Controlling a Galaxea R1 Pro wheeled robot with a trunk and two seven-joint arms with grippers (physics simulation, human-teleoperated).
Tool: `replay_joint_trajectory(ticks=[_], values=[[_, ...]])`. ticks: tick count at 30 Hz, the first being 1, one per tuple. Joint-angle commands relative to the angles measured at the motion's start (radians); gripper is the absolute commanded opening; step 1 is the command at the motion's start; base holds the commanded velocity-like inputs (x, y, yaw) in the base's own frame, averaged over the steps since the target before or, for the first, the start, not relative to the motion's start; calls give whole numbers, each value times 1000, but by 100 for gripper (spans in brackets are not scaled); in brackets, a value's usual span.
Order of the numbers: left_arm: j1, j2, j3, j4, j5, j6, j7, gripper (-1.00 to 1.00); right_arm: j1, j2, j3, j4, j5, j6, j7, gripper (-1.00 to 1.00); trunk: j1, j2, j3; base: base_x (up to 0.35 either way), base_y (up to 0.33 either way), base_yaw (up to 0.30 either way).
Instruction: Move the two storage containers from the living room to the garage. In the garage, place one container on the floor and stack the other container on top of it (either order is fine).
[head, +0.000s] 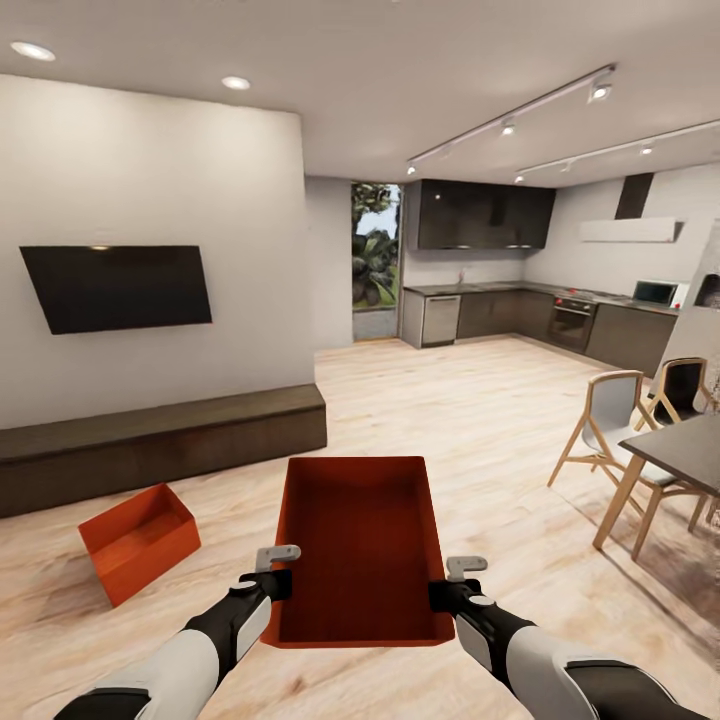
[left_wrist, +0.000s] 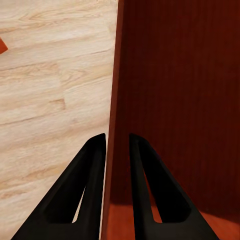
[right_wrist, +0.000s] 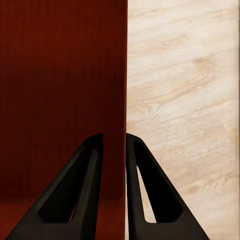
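An orange-red storage container (head: 362, 545) hangs level between my two arms above the light wood floor of the living room. My left gripper (head: 281, 584) is shut on its left wall, one finger inside and one outside, and the left wrist view shows that wall (left_wrist: 116, 100) pinched between the black fingers (left_wrist: 92, 190). On the opposite wall my right gripper (head: 438, 595) is shut the same way, with the wall (right_wrist: 125, 90) held between its fingers (right_wrist: 142, 190). The second storage container (head: 139, 540) lies tilted on the floor at the left, beside the TV bench.
A low dark TV bench (head: 150, 440) runs along the left wall under a wall TV (head: 118, 287). At the right stand a dark dining table (head: 690, 450) and wooden chairs (head: 612, 420). Open plank floor leads ahead to a kitchen (head: 500, 300) and a glass door (head: 376, 262).
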Motion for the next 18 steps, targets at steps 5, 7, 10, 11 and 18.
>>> replay_joint_trajectory(ticks=[5,7,10,11,18], values=[[-1,4,20,-12,-16,4,19,-100,-1,-5,0,6,-12,-5,-8,-100,0,-1,7,0,0,-131],[-1,4,20,-12,-16,4,19,-100,-1,-5,0,6,-12,-5,-8,-100,0,-1,10,0,0,-134],[0,4,19,-12,-16,4,19,-100,-1,-5,0,6,-12,-5,-8,-100,0,-1,14,0,0,-136],[0,4,19,-12,-16,4,19,-100,-1,-5,0,6,-12,-5,-8,-100,0,-1,16,0,0,-138],[0,4,18,-12,-16,4,19,-100,-1,-5,0,5,-12,-4,-8,-100,0,-1,22,0,0,-80]])
